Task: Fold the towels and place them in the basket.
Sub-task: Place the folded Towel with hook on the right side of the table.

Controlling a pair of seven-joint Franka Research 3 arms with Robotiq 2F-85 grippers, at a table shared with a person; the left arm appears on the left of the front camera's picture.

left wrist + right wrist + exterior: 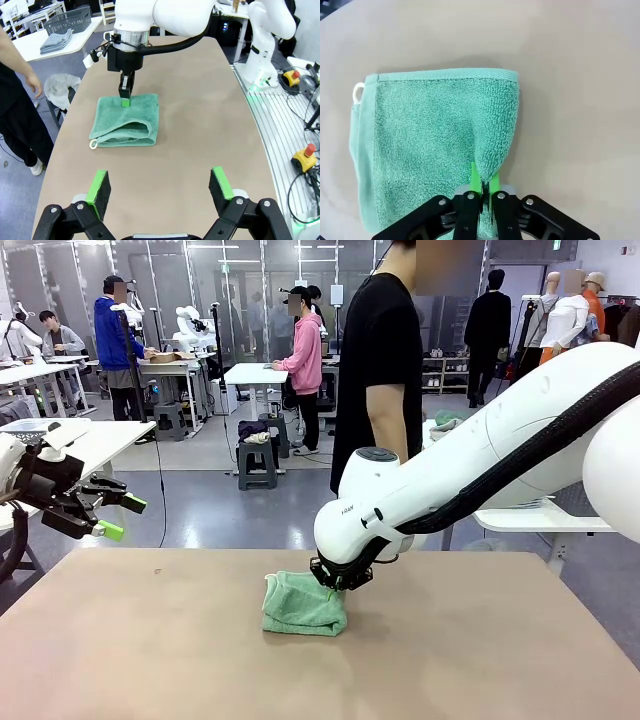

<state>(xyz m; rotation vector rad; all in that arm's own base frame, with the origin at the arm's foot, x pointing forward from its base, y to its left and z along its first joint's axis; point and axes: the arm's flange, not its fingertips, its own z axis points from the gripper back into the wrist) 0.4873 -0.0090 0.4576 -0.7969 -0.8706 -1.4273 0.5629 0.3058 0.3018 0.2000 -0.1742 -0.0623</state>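
Observation:
One mint-green towel lies folded on the brown table, its white loop at a corner. My right gripper is shut on the towel, pinching a ridge of cloth at its far edge between the green pads; the left wrist view has that gripper pressing down on the towel. My left gripper hangs open above the table's left edge, its green pads spread wide with nothing between them. The dark basket stands on a white side table.
A person in black stands at the table's far side; a hand shows by the table's edge. Folded grey cloths lie by the basket. A white bag sits on a stool beside the table. Bare tabletop surrounds the towel.

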